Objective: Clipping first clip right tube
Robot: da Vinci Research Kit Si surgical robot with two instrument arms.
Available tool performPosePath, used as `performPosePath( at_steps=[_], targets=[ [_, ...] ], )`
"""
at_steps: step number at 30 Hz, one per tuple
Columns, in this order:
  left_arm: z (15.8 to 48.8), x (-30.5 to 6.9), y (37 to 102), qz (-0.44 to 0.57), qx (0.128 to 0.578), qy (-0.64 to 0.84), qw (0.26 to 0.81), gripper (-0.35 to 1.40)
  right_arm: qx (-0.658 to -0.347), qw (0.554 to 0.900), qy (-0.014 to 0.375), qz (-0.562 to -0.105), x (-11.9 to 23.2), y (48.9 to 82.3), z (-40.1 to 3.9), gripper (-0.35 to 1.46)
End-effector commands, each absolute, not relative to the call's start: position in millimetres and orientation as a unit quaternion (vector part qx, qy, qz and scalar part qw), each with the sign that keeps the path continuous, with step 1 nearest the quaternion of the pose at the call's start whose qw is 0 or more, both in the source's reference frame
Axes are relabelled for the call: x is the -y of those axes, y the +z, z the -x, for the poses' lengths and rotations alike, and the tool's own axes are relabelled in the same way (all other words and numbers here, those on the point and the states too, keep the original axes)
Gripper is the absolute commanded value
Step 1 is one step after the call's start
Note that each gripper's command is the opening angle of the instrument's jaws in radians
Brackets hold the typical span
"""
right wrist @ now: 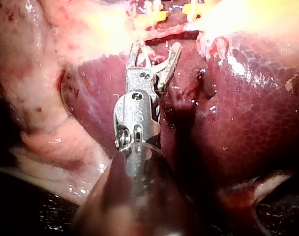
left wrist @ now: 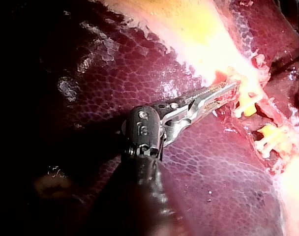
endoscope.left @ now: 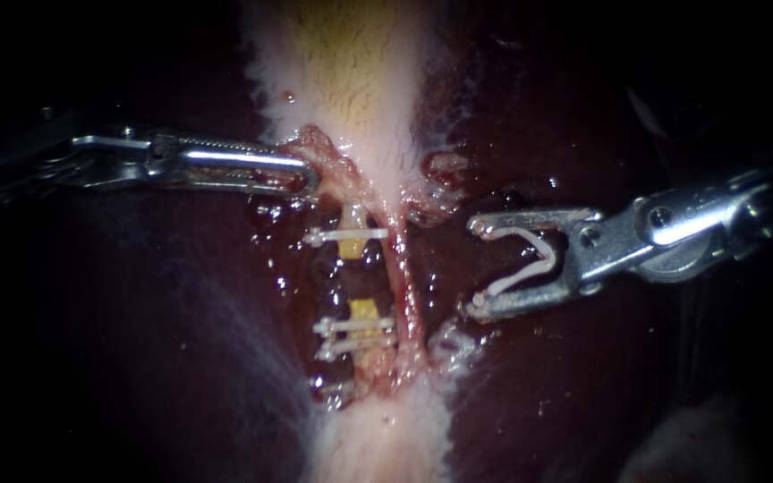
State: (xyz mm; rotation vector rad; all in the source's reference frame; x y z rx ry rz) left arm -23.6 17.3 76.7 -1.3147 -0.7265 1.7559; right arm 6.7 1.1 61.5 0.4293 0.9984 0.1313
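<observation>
The right instrument [endoscope.left: 476,266] holds a spread white clip [endoscope.left: 521,277] between its wide-apart jaws. The right tube [endoscope.left: 407,277] lies just beyond the jaw tips, outside them and untouched. The left instrument [endoscope.left: 309,179] has its jaws clamped on ragged tissue [endoscope.left: 328,156] at the gallbladder's [endoscope.left: 351,72] edge.

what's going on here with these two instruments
The left instrument is shut on pink tissue at the base of the gallbladder, just above the tubes. The right instrument carries an open white clip between its jaws, beside the right tube but not around it. The left tube already bears several clips.
</observation>
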Motion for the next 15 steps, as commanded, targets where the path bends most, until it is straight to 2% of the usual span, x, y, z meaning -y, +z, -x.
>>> performPosePath(
  at_steps=[1, 15],
  targets=[
    [23.5, -17.3, 76.6, 0.521, 0.288, 0.695, 0.403, -0.35, -0.475, 0.854, 0.063, -0.204, -1.1, 61.5, -6.6, 0.5],
    [18.8, -17.4, 68.6, 0.528, 0.294, 0.684, 0.41, -0.35, -0.475, 0.853, 0.058, -0.209, -0.8, 61.7, -6.7, 0.5]
  ],
)
